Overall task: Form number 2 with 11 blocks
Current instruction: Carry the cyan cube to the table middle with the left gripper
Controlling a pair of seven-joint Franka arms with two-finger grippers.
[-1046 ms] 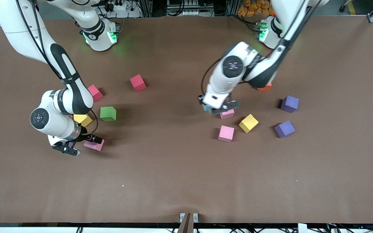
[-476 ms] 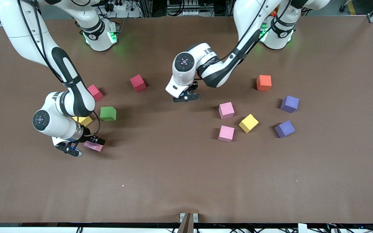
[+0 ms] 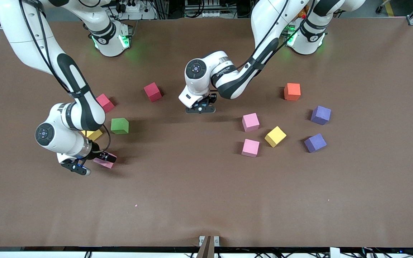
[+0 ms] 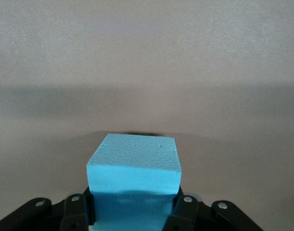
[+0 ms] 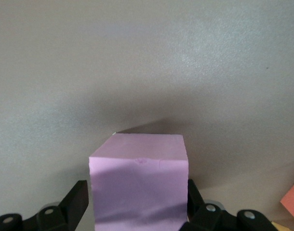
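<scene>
left gripper [image 3: 200, 107] low over table, clamping light blue block [image 4: 133, 166]; right gripper [image 3: 91, 162] around pink block [image 5: 140, 185].

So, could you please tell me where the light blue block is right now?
The light blue block is clamped in the left gripper, over bare table mid-table, between the crimson block and the nearest pink block; the left wrist view shows it best.

You see a matt, faintly grained brown worktop [image 3: 206, 186] carrying matt, foam-like coloured cubes [image 3: 251, 122]. Close up, the light-blue foam cube [image 4: 133, 166] looks finely pebbled, while the arms' white plastic shells [image 3: 206, 73] look smooth and glossy.
</scene>
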